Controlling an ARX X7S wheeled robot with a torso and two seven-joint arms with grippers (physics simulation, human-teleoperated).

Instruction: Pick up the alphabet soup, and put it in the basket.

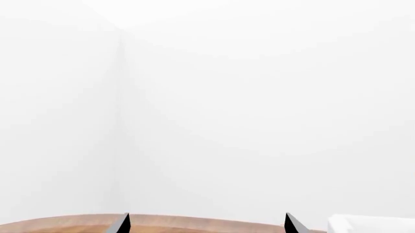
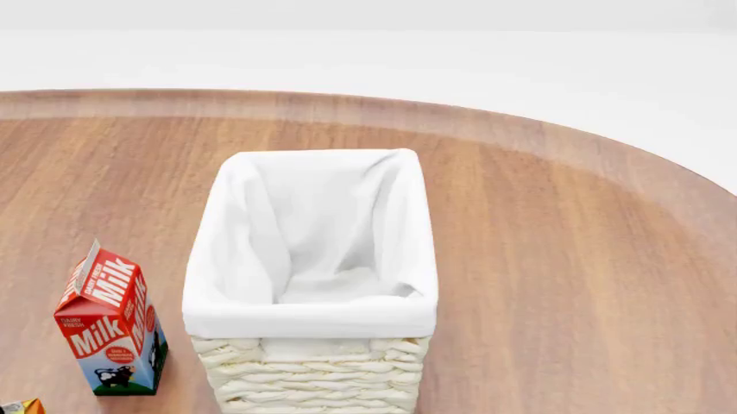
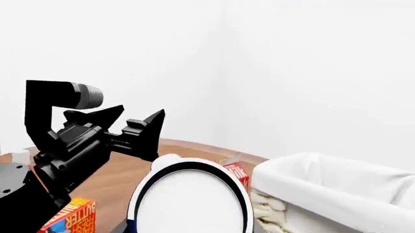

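Note:
The alphabet soup can [image 3: 189,201] fills the near part of the right wrist view, its white lid with a dark rim facing the camera. It is held above the table beside the basket [image 3: 337,187]. My right gripper's own fingers are hidden behind the can. The cream wicker basket [image 2: 311,379] with white cloth lining stands mid-table in the head view, with nothing inside that I can see. My left gripper [image 1: 207,225] is open and empty, its two tips wide apart, facing the white wall over the table edge. It also shows in the right wrist view [image 3: 129,119]. Neither gripper shows in the head view.
A red and white milk carton [image 2: 110,323] stands left of the basket and shows behind the can [image 3: 237,173]. A butter box [image 3: 68,217] lies below the left arm. The round wooden table [image 2: 576,259] ends at a curved far edge.

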